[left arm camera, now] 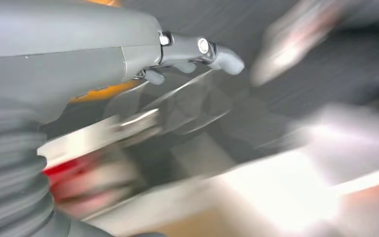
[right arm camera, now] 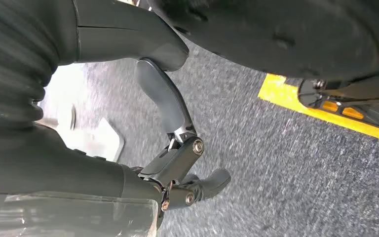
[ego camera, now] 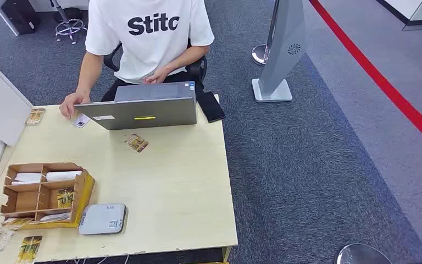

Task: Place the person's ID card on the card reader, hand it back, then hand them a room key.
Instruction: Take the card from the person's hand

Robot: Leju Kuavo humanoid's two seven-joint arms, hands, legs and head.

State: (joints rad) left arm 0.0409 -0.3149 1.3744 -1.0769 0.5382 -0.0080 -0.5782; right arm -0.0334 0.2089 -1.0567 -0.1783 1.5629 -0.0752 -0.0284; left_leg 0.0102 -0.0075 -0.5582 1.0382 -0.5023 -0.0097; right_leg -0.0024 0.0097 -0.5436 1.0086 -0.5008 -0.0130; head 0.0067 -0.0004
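A person in a white shirt sits at the far side of the table, one hand resting beside a small white ID card that lies flat by the laptop. The grey card reader lies near the table's front edge. Just left of it stands a wooden organiser holding white cards and gold-patterned key sleeves. My left hand appears in a blurred left wrist view, fingers apart and holding nothing. My right hand hangs over grey carpet, fingers spread and empty.
A grey laptop stands open facing the person. One gold sleeve lies mid-table, another at far left, more at the front left corner. A white box stands at the left edge. A grey sign stand rises right of the table.
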